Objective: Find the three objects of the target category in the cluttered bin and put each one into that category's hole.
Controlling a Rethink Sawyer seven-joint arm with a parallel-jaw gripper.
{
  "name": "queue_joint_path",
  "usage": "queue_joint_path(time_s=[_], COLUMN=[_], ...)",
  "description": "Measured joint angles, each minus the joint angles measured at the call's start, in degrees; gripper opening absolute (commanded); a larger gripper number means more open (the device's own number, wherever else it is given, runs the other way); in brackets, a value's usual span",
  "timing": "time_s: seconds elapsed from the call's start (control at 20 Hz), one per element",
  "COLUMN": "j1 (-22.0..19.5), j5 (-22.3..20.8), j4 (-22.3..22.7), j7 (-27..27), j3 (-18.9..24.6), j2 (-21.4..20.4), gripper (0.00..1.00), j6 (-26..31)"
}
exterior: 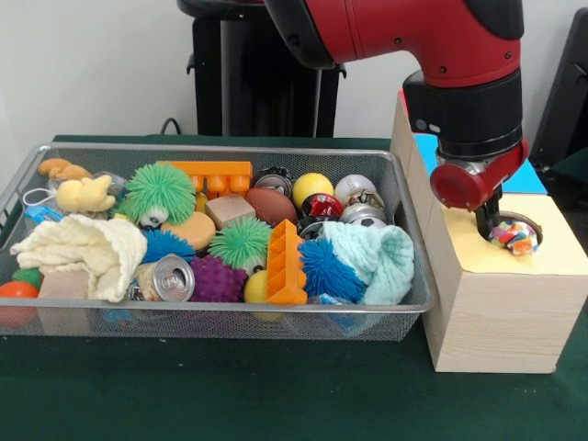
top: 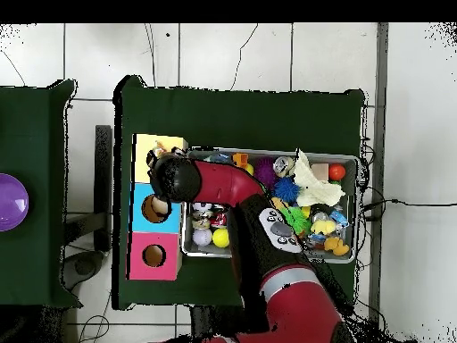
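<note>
The wooden box sat closest. The gripper pinched a snack packet over the yellow hole; it might catch on the rim.

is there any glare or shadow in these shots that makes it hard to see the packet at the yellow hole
Front view: light is even; the snack packet at the yellow hole reads clearly beneath the gripper, and only the silver can shows a mild sheen. Overhead view: no glare, but the arm covers the yellow box hole, so the packet is partly hidden there.
</note>
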Motion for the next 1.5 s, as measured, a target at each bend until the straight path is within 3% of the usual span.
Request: queue_joint_path(time_s=[0.6, 1.5], j1=[-1.0, -1.8], j5=[-0.1, -0.1], j4=[2.6, 2.6], j7=[0.0, 0.0], j3=[0.0, 0.0], j2=[-5.3, -6.8], gripper=[0.0, 0.0], j6=[1.7, 1.8])
